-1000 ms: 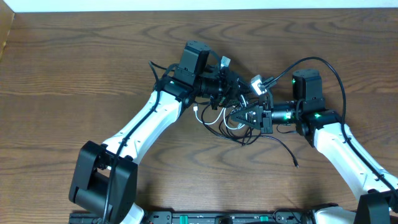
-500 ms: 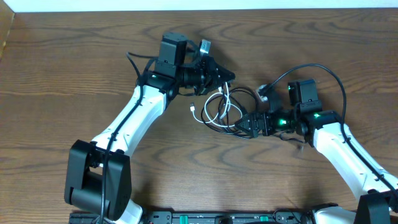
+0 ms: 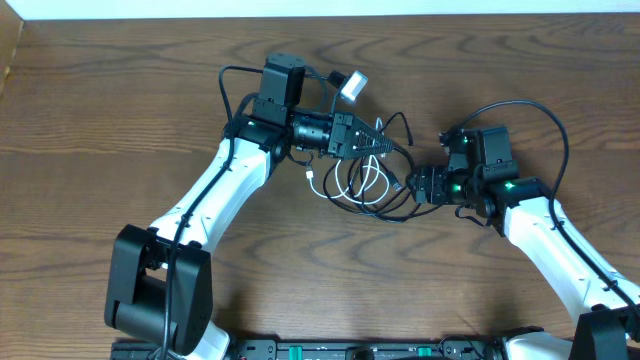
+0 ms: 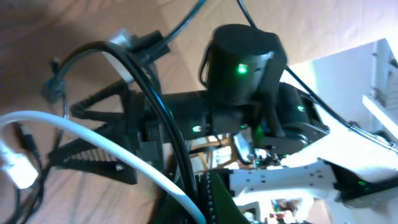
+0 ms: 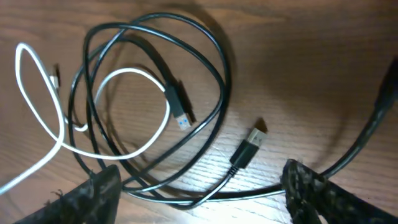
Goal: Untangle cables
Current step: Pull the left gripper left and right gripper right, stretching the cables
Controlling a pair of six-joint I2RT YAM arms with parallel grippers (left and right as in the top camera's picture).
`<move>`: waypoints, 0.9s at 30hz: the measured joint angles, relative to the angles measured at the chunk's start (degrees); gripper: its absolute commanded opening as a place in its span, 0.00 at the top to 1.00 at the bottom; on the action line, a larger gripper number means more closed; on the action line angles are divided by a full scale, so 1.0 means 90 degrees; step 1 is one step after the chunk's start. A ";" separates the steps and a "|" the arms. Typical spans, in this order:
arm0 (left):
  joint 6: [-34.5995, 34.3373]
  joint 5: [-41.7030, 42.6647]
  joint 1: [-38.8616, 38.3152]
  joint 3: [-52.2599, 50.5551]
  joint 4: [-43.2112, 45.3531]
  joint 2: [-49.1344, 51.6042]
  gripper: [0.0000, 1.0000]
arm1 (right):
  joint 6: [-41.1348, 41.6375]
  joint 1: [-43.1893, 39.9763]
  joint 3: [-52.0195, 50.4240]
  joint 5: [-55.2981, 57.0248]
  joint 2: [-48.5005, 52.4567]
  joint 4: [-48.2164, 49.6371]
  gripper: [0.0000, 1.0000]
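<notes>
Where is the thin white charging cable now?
In the overhead view, the thin white charging cable lies centrally on the brown wooden table, looped among thin black cables, just below the left gripper, beside the right gripper.

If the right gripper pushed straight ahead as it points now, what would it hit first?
Probably the black cable looped just ahead of the right gripper; its height above the table is unclear.

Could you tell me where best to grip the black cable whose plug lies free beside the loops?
Probably the black housing just behind its silver plug, from above, jaws across it: that end lies flat on the bare table, clear of the tangled loops.
</notes>
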 measured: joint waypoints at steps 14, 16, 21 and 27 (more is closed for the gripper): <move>0.0981 -0.4813 0.0532 0.0044 -0.2875 -0.0194 0.93 | 0.0306 0.0000 0.0000 0.0323 0.0379 -0.0240 0.28; 0.1037 -0.5297 0.0816 0.0049 -0.3099 -0.0529 0.93 | 0.0287 0.0000 0.0000 0.0423 0.0573 -0.0243 0.30; 0.1035 -0.5911 0.1921 0.0136 -0.3507 -0.1666 0.93 | 0.0240 0.0000 0.0000 0.0605 0.1251 -0.0265 0.31; 0.0838 -0.6436 0.3240 0.0197 -0.3825 -0.2239 0.92 | 0.0236 0.0000 0.0102 0.0743 0.1370 -0.0221 0.44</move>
